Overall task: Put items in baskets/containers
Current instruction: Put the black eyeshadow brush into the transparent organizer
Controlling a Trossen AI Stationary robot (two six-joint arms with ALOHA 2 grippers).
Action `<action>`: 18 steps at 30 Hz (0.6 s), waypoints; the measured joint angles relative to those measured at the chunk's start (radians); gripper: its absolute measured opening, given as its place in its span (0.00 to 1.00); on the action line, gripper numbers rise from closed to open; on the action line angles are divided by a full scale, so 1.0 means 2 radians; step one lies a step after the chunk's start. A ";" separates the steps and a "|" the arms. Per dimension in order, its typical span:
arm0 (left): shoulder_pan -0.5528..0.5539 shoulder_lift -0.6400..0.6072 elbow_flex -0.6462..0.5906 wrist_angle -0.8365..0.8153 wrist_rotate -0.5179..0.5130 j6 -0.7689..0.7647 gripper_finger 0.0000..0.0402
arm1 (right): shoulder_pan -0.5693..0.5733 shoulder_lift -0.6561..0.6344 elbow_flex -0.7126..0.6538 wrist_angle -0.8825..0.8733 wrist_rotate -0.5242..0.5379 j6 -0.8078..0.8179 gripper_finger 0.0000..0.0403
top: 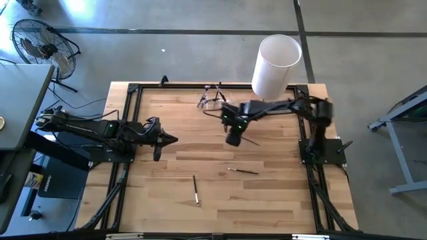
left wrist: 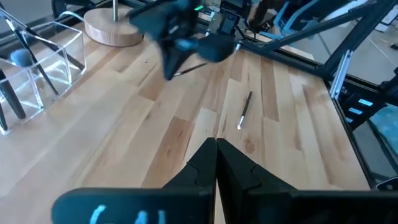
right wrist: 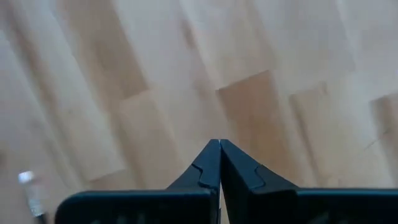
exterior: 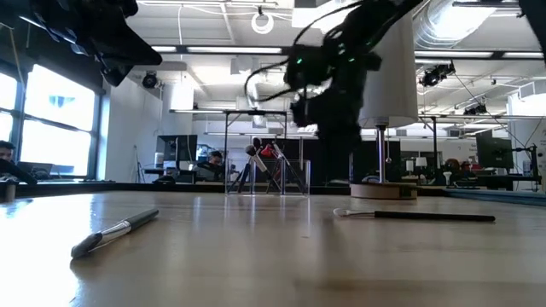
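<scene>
A clear holder (top: 212, 100) (left wrist: 37, 68) (exterior: 266, 170) stands near the table's far edge with several brushes leaning in it. Two brushes lie flat on the wood: one mid-table (top: 243, 171) (exterior: 418, 216) (left wrist: 244, 111), one nearer the front (top: 195, 190) (exterior: 115, 232). My right gripper (top: 233, 140) (right wrist: 219, 144) is shut and hangs low over the table's middle (exterior: 324, 111). A third thin dark brush (top: 251, 141) (left wrist: 191, 68) shows beside its tips. My left gripper (top: 172, 139) (left wrist: 216, 142) is shut and waits at the table's left. My right gripper: I cannot tell whether it touches the thin dark brush (left wrist: 191, 68) beside its tips. Its own wrist view shows nothing between the shut fingers (right wrist: 205, 168), only a pale brush part (right wrist: 26, 179) off to one side.
A tall white cylinder (top: 277, 63) (exterior: 388, 77) on a round wooden base (left wrist: 115, 28) stands at the far right, next to the right arm. A black frame (top: 127, 133) borders the table. People sit in the room beyond (exterior: 8, 162).
</scene>
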 joint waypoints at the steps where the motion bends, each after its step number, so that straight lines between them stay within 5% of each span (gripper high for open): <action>1: 0.000 0.000 0.000 0.000 0.000 -0.001 0.00 | 0.005 -0.023 -0.022 0.017 0.002 0.012 0.00; 11: 0.000 0.000 0.000 0.000 -0.011 -0.001 0.00 | 0.062 -0.234 -0.248 0.277 0.089 0.130 0.00; 18: 0.000 0.000 0.000 0.000 -0.012 -0.001 0.00 | 0.076 -0.261 -0.393 0.711 0.177 0.038 0.00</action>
